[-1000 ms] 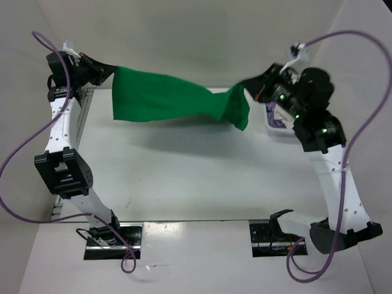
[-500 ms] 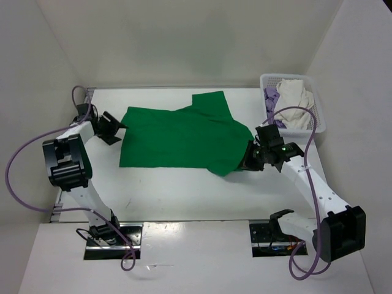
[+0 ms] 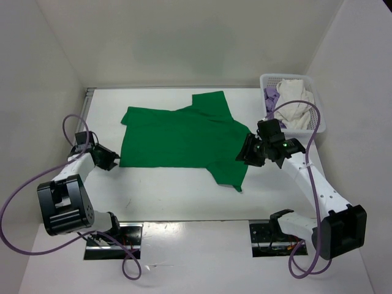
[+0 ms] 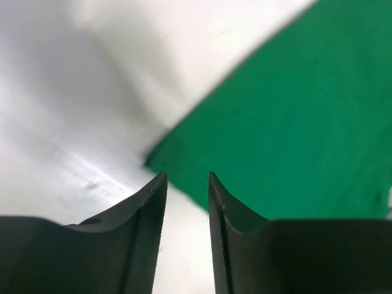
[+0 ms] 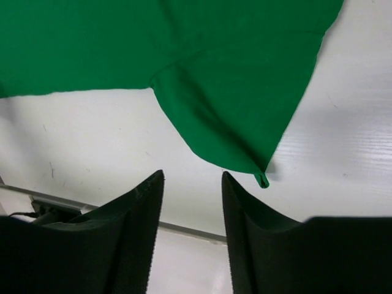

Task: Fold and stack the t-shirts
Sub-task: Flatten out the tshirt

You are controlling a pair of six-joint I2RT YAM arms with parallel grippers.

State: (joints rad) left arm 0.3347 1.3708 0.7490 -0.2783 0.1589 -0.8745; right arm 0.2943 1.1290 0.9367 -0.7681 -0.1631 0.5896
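Though it hung aloft earlier, the green t-shirt [image 3: 177, 138] apparently lies released.

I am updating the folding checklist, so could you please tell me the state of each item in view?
Green t-shirt: spread out on the table, unfolded, not held.
Basket: upright, holding two shirts.
White t-shirt: crumpled in the basket.
Lavender t-shirt: bunched in the basket.
Left jaws: open, empty.
Right jaws: open, empty.

left wrist: green t-shirt [image 4: 294, 122] blurred, cropped right | top: lavender t-shirt [image 3: 270, 95] mostly hidden
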